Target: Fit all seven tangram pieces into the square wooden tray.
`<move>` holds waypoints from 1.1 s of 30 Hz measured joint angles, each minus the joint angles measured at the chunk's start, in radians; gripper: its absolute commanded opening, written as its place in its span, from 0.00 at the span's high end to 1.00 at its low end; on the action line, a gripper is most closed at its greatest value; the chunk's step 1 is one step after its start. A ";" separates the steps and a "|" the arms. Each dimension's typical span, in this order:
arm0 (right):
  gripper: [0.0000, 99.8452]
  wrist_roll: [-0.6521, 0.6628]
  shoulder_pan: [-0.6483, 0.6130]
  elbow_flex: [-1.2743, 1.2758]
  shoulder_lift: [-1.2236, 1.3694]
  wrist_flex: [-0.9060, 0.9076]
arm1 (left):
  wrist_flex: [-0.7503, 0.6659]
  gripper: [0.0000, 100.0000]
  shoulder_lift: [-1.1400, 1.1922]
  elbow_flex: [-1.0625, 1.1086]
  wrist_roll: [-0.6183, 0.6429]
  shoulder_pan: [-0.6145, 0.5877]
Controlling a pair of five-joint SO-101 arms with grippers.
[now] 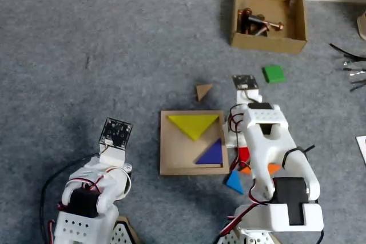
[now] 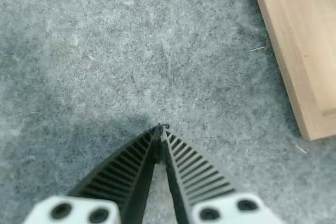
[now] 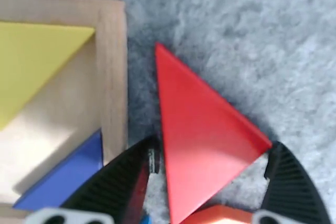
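Observation:
The square wooden tray (image 1: 171,168) lies mid-table with a yellow triangle (image 1: 194,124) and a dark blue piece (image 1: 210,154) inside. Just off its right rim lies a red triangle (image 3: 202,135), flat on the carpet. My right gripper (image 3: 210,153) is open and low over it, one finger close to each side. An orange piece (image 1: 274,168) and a small blue triangle (image 1: 234,181) lie beside the right arm. Farther back sit a brown triangle (image 1: 203,91) and a green square (image 1: 273,74). My left gripper (image 2: 160,128) is shut and empty over bare carpet, left of the tray's edge (image 2: 294,51).
A cardboard box (image 1: 267,37) holding metal parts stands at the back right. Cables (image 1: 349,61) lie at the right edge. Open grey carpet spreads to the left and behind the tray.

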 measured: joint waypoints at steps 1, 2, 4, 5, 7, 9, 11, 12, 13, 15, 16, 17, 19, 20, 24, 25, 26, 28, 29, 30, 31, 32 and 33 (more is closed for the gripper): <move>0.74 0.000 0.000 0.000 0.000 0.000 | 0.000 0.99 0.000 0.000 0.000 0.000; 0.74 0.000 0.000 -0.002 0.000 0.000 | 0.000 0.99 0.000 0.000 0.000 0.000; 0.74 0.000 0.000 -0.002 0.000 0.000 | 0.000 0.99 0.000 0.000 0.000 0.000; 0.74 0.000 0.000 -0.002 0.000 0.000 | 0.000 0.99 0.000 0.000 0.000 0.000; 0.74 0.000 0.000 -0.002 0.000 0.000 | 0.000 0.99 0.000 0.000 0.000 0.000; 0.73 0.000 0.000 -0.002 0.000 0.000 | 0.000 0.99 0.000 0.000 0.000 0.000; 0.70 0.006 0.000 -0.002 0.000 0.000 | 0.000 0.99 0.000 0.000 0.000 0.000; 0.68 0.009 0.000 -0.002 0.000 0.000 | 0.000 0.99 0.000 0.000 0.000 0.000; 0.67 0.009 0.000 -0.002 0.000 0.000 | 0.000 0.99 0.000 0.000 0.000 0.000; 0.66 0.017 0.000 -0.002 0.000 0.003 | 0.000 0.99 0.000 0.000 0.000 0.000; 0.66 0.018 0.000 -0.002 0.000 0.003 | 0.000 0.99 0.000 0.000 0.000 0.000; 0.66 0.018 0.000 -0.002 0.000 0.003 | 0.000 0.99 0.000 0.000 0.000 0.000; 0.66 0.018 0.000 -0.002 0.000 0.003 | 0.000 0.99 0.000 0.000 0.000 0.000; 0.66 0.025 0.000 -0.002 0.000 0.003 | 0.000 0.99 0.000 0.000 0.000 0.000; 0.66 0.061 0.000 -0.002 0.000 0.003 | 0.000 0.99 0.000 0.000 0.000 0.000; 0.66 0.064 0.000 -0.002 0.000 0.003 | 0.000 0.99 0.000 0.000 0.000 0.000; 0.66 0.064 0.000 -0.002 0.000 0.003 | 0.000 0.99 0.000 0.000 0.000 0.000; 0.66 0.071 -0.003 -0.002 0.000 0.000 | 0.000 0.99 0.000 0.000 0.000 0.000; 0.66 0.071 -0.003 -0.002 0.000 -0.005 | 0.000 0.99 0.000 0.000 0.000 0.000; 0.66 0.074 -0.003 0.000 0.000 -0.017 | 0.000 0.99 0.000 0.000 0.000 0.000; 0.66 0.081 -0.003 0.000 0.000 -0.032 | 0.000 0.99 0.000 0.000 0.000 0.000; 0.66 0.089 -0.003 0.000 0.000 -0.040 | 0.000 0.99 0.000 0.000 0.000 0.000; 0.66 0.094 -0.003 0.000 0.000 -0.043 | 0.000 0.99 0.000 0.000 0.000 0.000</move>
